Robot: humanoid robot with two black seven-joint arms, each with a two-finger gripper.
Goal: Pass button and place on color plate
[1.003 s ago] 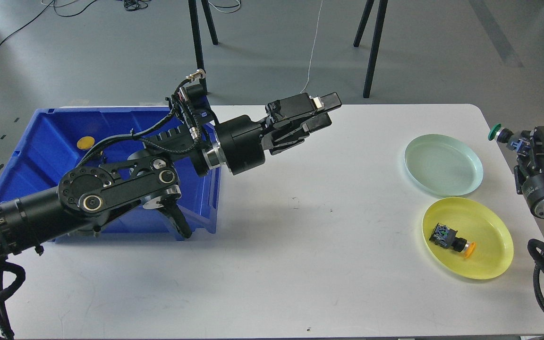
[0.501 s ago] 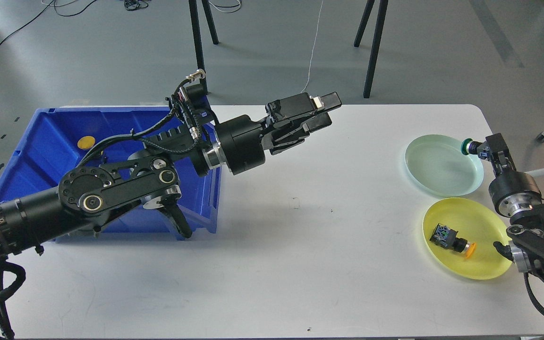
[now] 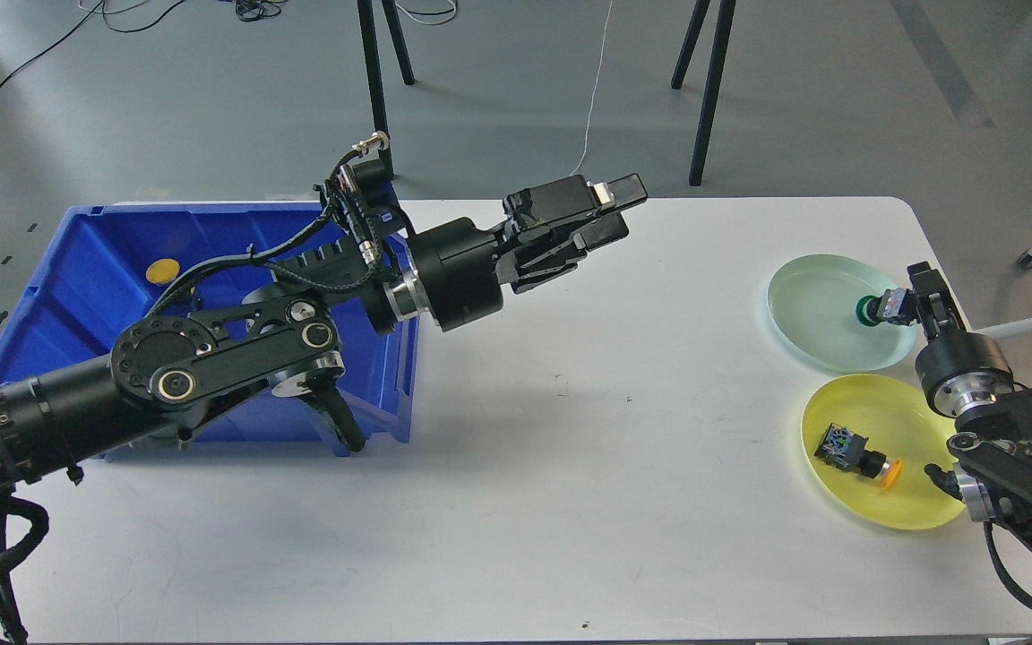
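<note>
Over the pale green plate (image 3: 816, 309) my right gripper (image 3: 894, 305), jaws opening on the green button (image 3: 865, 311), is releasing it, a yellow button (image 3: 858, 454) lies on the yellow plate (image 3: 924, 421), and my left gripper (image 3: 610, 210) hangs empty, jaws spread.

Lab or workshop around me: bare grey concrete floor (image 3: 794, 90), loose black cables (image 3: 122, 18), black metal stand legs (image 3: 704, 90), plain white worktable (image 3: 570, 466).

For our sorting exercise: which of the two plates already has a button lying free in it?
The yellow plate, nearest the robot; the pale green plate's green button is only now being released.
</note>
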